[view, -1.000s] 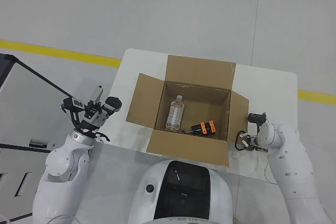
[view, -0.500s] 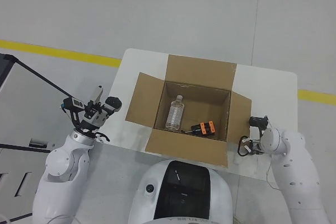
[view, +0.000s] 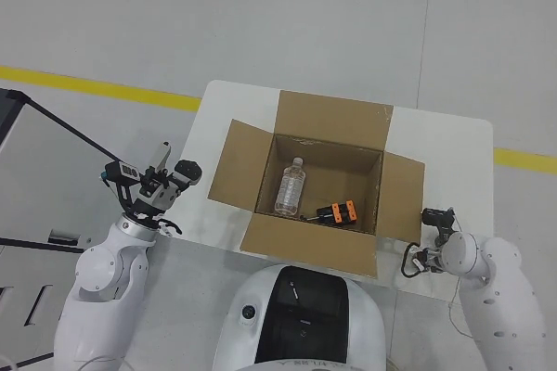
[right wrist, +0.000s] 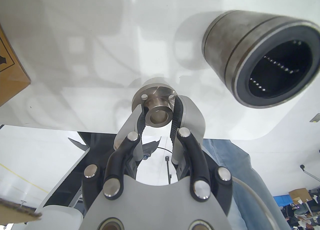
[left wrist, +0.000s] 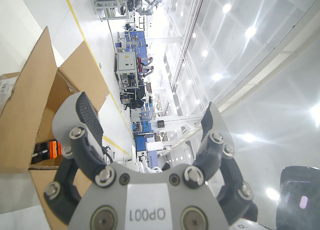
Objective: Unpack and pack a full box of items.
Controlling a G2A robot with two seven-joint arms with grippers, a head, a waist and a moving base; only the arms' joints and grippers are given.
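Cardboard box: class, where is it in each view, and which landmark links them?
Top view: cardboard box open at the middle of the table, between the arms.
Left wrist view: box flaps raised beside the left gripper.
Right wrist view: one box corner against the table.
Shared landmark: orange item inside, top and left wrist.

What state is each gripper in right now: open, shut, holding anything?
Left gripper: open, holding nothing.
Right gripper: shut on the small flanged silver metal bushing.

cardboard box (view: 334,116) open | bottle (view: 291,185) flat inside | bearing (right wrist: 250,48) on side | bushing (right wrist: 158,116) gripped
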